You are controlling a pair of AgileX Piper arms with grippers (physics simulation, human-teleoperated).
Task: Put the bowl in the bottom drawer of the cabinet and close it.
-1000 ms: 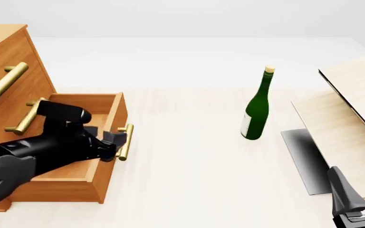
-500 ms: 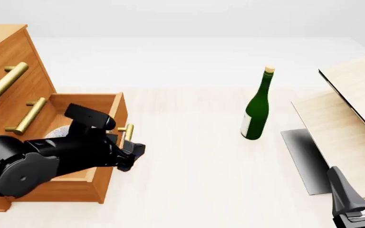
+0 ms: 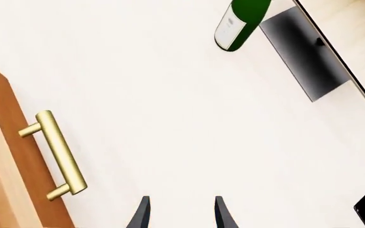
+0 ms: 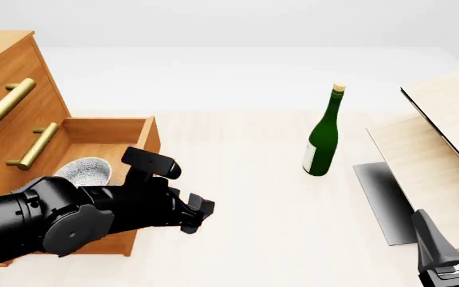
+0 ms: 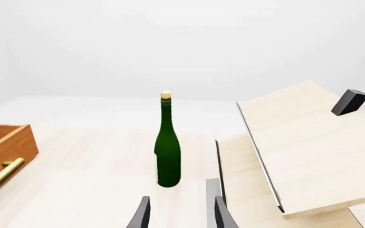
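The cabinet (image 4: 18, 63) stands at the left with its bottom drawer (image 4: 106, 129) pulled out. The speckled bowl (image 4: 86, 170) rests inside that drawer. My left gripper (image 4: 196, 214) hovers over the table just past the drawer front, open and empty. In the left wrist view the left gripper (image 3: 179, 216) sits beside the drawer's brass handle (image 3: 59, 156). My right gripper (image 4: 453, 234) is open and empty at the near right corner. The right wrist view shows the right gripper (image 5: 179, 214) facing the bottle, with the drawer (image 5: 5, 142) far off to one side.
A green wine bottle (image 4: 323, 140) stands mid-table. Pale wooden boards (image 4: 437, 143) lean at the right over a dark grey panel (image 4: 385, 200). Two upper drawers with brass handles (image 4: 6, 101) are shut.
My left arm has pulled out of the bottom drawer and swung right past its front, leaving the bowl uncovered inside. The right arm has not moved.
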